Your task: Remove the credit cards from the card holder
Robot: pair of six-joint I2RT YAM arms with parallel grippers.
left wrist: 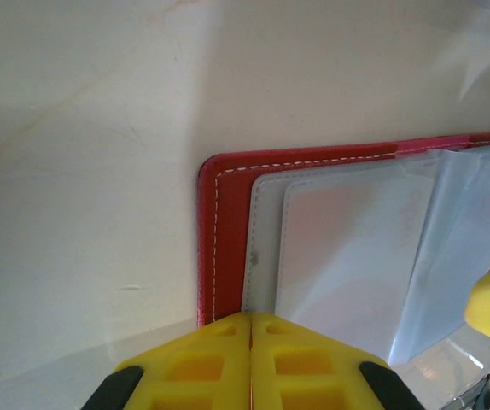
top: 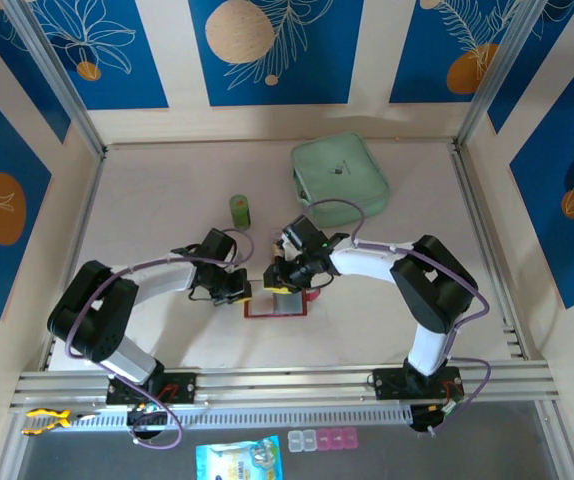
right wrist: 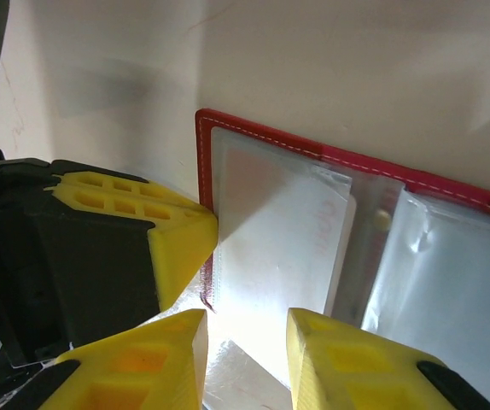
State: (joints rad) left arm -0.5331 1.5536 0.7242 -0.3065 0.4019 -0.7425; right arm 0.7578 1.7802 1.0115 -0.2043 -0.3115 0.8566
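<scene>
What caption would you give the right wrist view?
Right gripper, yellow fingers apart, over the clear sleeves of the open red stitched card holder; left gripper, shut, at its edge.

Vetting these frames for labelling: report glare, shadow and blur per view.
Right wrist view: harsh glare whitens a clear sleeve of the card holder above the right gripper. Left wrist view: the left gripper looks soft; faint shadows cross the table. Top external view: evenly lit, sharp.

Card holder [left wrist: 224, 222] — right end cropped.
</scene>
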